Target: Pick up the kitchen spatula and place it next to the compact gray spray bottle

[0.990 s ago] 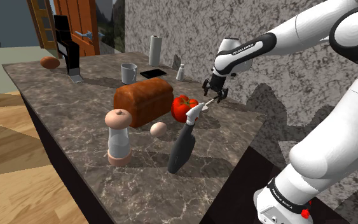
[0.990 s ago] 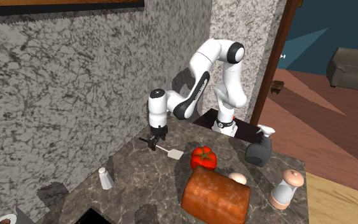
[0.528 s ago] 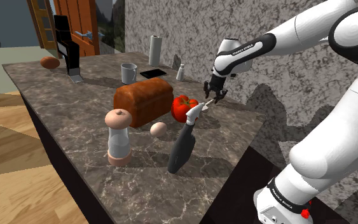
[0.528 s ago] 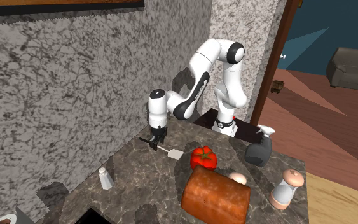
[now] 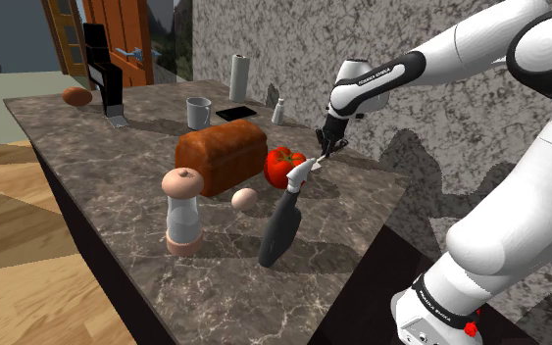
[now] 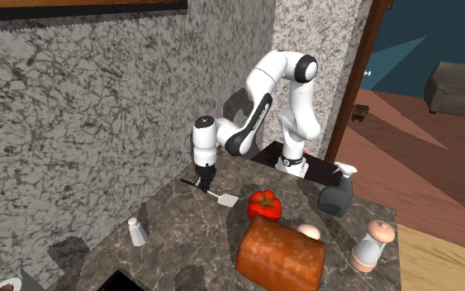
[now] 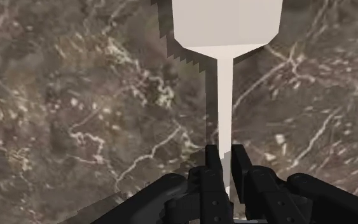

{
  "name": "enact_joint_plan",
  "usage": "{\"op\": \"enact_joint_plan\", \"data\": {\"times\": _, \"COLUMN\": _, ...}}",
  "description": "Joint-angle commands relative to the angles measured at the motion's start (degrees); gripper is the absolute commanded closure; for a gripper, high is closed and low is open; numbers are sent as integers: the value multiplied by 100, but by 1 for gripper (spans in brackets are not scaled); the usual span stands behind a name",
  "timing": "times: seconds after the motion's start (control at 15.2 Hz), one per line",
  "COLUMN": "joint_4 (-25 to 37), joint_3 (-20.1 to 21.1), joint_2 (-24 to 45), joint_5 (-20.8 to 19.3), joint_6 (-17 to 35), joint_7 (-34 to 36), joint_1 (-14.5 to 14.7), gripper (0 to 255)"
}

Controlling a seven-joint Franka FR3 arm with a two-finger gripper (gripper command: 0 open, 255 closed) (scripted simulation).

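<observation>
In the second exterior view, the gripper [image 6: 201, 181] is seen well to the left of the tomato [image 6: 263, 203], lowered to the stone counter [image 6: 173, 236]. In the wrist view its two fingers are pressed against the thin white handle near the middle of the spatula [image 7: 225, 25], so the handle is pinched between them. The spatula's blade [image 6: 225, 197] is found just left of the tomato, and it appears to lie on the counter, not yet lifted. The spray bottle [image 6: 336, 198] stands to the right of the tomato, near the counter's edge.

The step in hand is judged to be the lift after the pinch. Though the spatula is held near its middle, the blade may still droop or swing; a straight, slow rise is advised so that the thin handle is not twisted out of the grip. Enough height should be gained for the tomato to be cleared on the way across to the bottle.
</observation>
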Motion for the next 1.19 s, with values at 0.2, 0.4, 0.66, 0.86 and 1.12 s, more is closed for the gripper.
{"op": "enact_joint_plan", "data": {"times": 0.2, "joint_4": 83, "joint_3": 6, "joint_2": -135, "joint_5": 39, "joint_6": -216, "joint_7": -36, "joint_1": -2, "gripper": 255}}
{"op": "enact_joint_plan", "data": {"times": 0.4, "joint_4": 178, "joint_3": 11, "joint_2": -261, "joint_5": 75, "joint_6": -434, "joint_7": -70, "joint_1": -4, "gripper": 255}}
{"op": "enact_joint_plan", "data": {"times": 0.66, "joint_4": 322, "joint_3": 15, "joint_2": -413, "joint_5": 116, "joint_6": -727, "joint_7": -111, "joint_1": -5, "gripper": 255}}
{"op": "enact_joint_plan", "data": {"times": 0.86, "joint_4": 442, "joint_3": 16, "joint_2": -515, "joint_5": 143, "joint_6": -948, "joint_7": -138, "joint_1": -5, "gripper": 255}}
{"op": "enact_joint_plan", "data": {"times": 1.12, "joint_4": 621, "joint_3": 17, "joint_2": -634, "joint_5": 174, "joint_6": -1244, "joint_7": -172, "joint_1": -5, "gripper": 255}}
